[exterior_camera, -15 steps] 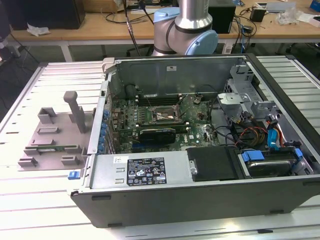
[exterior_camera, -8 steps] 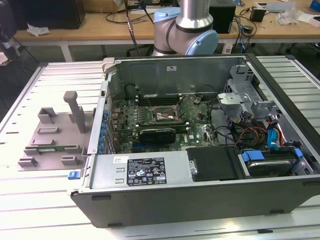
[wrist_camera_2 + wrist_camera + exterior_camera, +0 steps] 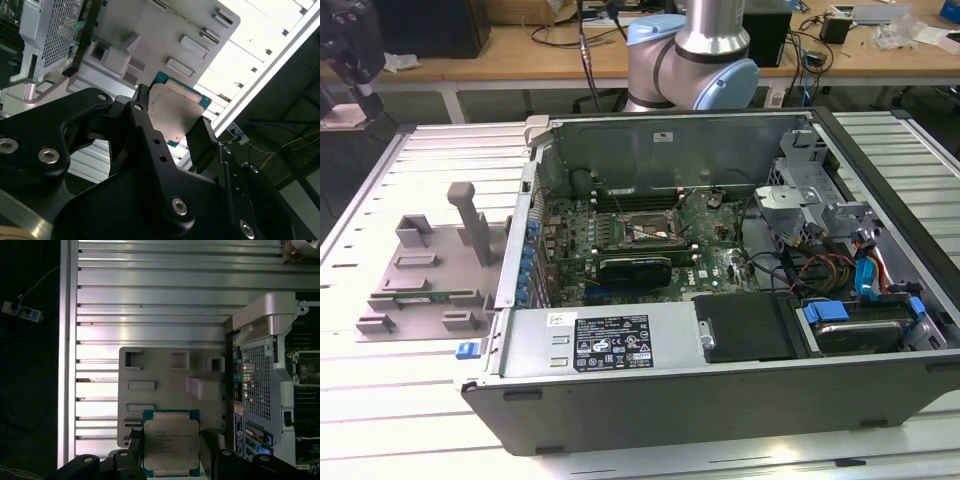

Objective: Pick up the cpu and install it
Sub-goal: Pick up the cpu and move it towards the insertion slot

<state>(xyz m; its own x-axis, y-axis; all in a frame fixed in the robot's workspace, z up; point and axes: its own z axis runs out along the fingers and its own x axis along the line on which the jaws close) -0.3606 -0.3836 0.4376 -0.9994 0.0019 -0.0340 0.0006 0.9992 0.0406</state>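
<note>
Cpu [image 3: 171,442]: small flat square chip with a silvery-grey metal lid, faint print on it, and a thin green board rim around it. Gripped by two opposite edges in the black pincer [image 3: 171,452], lid facing the first wrist view. Held clear of the slatted tabletop [image 3: 150,290], seen against one edge of the grey fixture [image 3: 165,375].

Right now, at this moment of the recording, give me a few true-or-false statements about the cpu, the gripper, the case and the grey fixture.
1. The gripper is shut on the cpu. True.
2. The cpu sits in the motherboard socket. False: it is between the gripper's fingers, outside the computer case.
3. The computer case lies on its side with its interior open. True.
4. The grey fixture lies inside the case. False: it rests on the slatted table, beside the case at the exterior view's left.
</note>
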